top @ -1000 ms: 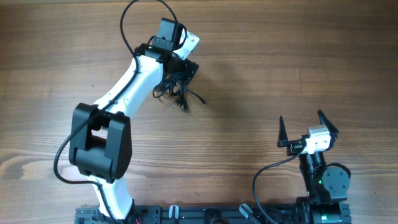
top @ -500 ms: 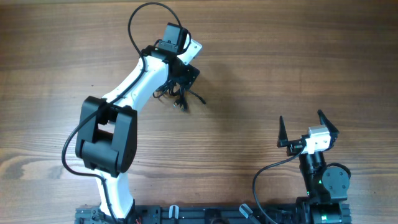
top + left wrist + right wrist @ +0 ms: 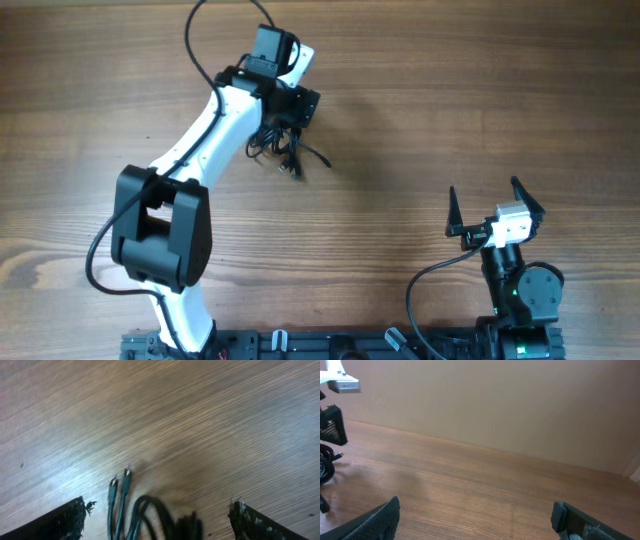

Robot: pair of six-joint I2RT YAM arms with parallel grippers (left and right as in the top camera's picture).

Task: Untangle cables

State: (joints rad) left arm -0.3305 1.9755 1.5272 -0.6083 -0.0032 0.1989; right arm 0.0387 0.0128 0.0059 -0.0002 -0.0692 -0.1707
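The cables (image 3: 287, 152) are a small bunch of thin black cords with loose plug ends, lying on the wooden table at the upper middle. My left gripper (image 3: 284, 128) is directly over the bunch, which its wrist partly hides. In the left wrist view the left gripper (image 3: 157, 521) is open, its fingers wide apart, with the cable loops and two plug ends (image 3: 120, 491) between them, blurred. My right gripper (image 3: 483, 192) is open and empty at the lower right, far from the cables. The right gripper (image 3: 475, 516) sees the bunch (image 3: 325, 467) at its far left.
The wooden table (image 3: 420, 90) spreads all round the bunch. The left arm's own thicker black cable (image 3: 215, 30) loops above its wrist. The arm bases and a black rail (image 3: 340, 345) run along the front edge. A plain wall (image 3: 495, 400) stands beyond the table.
The left arm swung a little to the right half a second ago and has come back to about where it was a second ago. The cables and the right arm have not moved.
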